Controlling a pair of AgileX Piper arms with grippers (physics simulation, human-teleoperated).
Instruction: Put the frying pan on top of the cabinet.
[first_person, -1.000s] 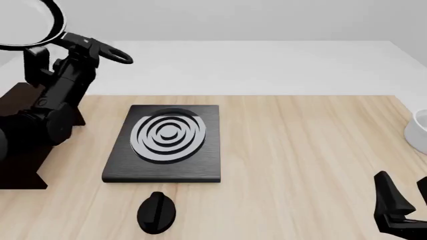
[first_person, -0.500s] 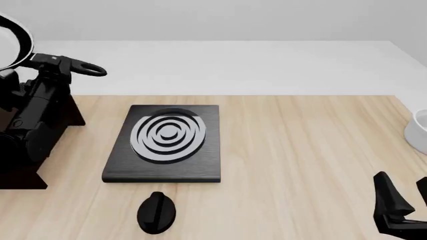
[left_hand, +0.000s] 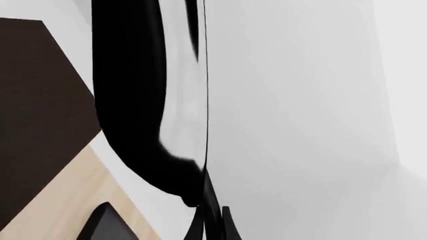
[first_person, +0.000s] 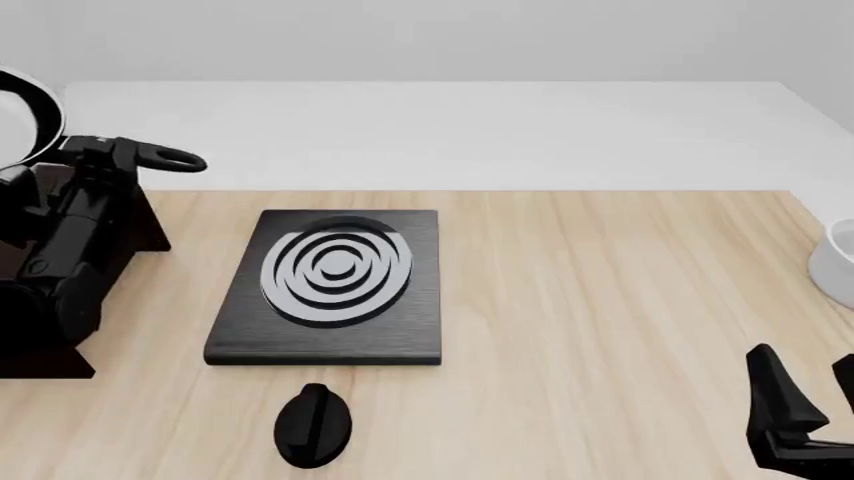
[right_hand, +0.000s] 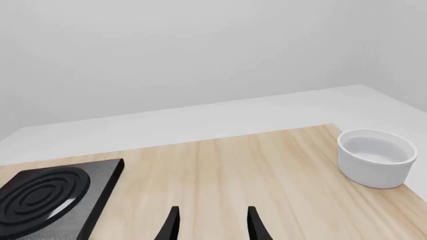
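Surface: a light wooden table (first_person: 601, 300) against a plain pale grey-white background.
Frying pan: one frying pan (first_person: 30, 115), lifted at the far left of the front view, above the cabinet (first_person: 134, 225); only part of its bowl shows at the picture's edge, with the handle loop pointing right.
Cabinet: one, dark brown, at the table's left side, mostly hidden behind the left arm.
Left gripper: the left gripper (first_person: 94, 155) seems clamped around the pan handle; the fingers themselves are not clearly visible.
Right gripper: the right gripper (right_hand: 210, 222) hangs low over the table with fingers spread, holding nothing.
Handling: the pan looks rigid and glossy, so probably slippery; the long handle is the natural place to hold, but the bowl's weight could tilt it.
Other things: one stove plate (first_person: 331, 285), one black knob (first_person: 314, 425), one white bowl (right_hand: 375, 156).
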